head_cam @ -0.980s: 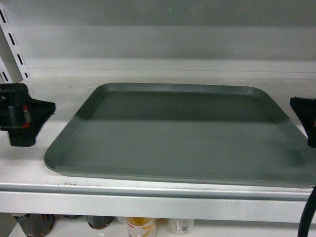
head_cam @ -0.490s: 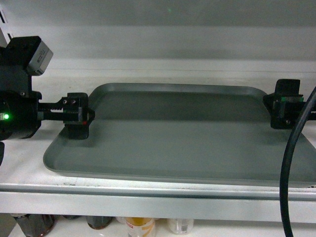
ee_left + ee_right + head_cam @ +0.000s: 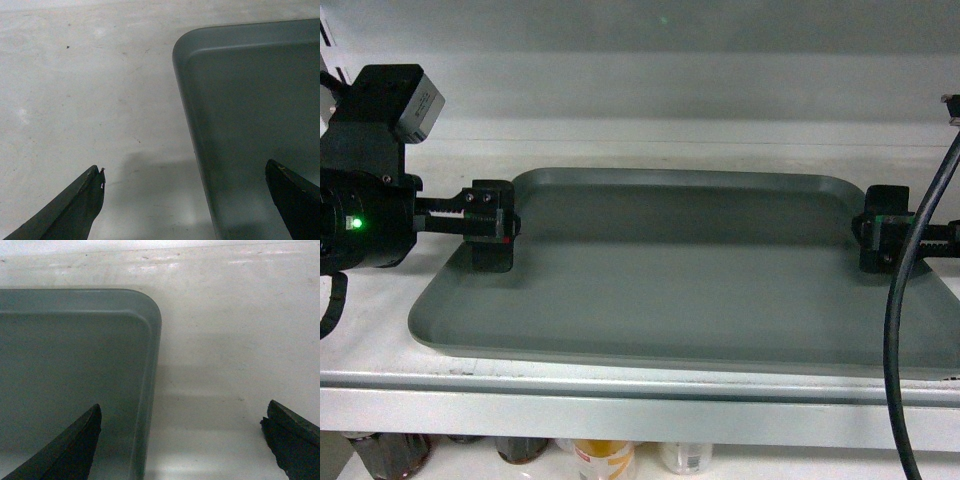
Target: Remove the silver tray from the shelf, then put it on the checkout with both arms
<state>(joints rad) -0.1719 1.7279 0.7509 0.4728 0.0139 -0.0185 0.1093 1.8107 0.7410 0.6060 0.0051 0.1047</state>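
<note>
White shelf (image 3: pixel 380 340) carries the silver tray (image 3: pixel 680 270), lying flat near the front lip. Left gripper (image 3: pixel 185 200) spread wide, straddling the tray's left rim. Right gripper (image 3: pixel 182 440) likewise wide, straddling the right rim; neither visibly clamps it.

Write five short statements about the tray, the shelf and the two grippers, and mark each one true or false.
1. The silver tray lies flat on the shelf. True.
2. The left gripper is clamped shut. False: its jaws are spread wide, straddling the tray's left rim.
3. The right gripper is open across the tray's right rim. True.
4. The tray holds bottles. False: its bottom is bare.
5. A green light glows on the left arm. True.
</note>
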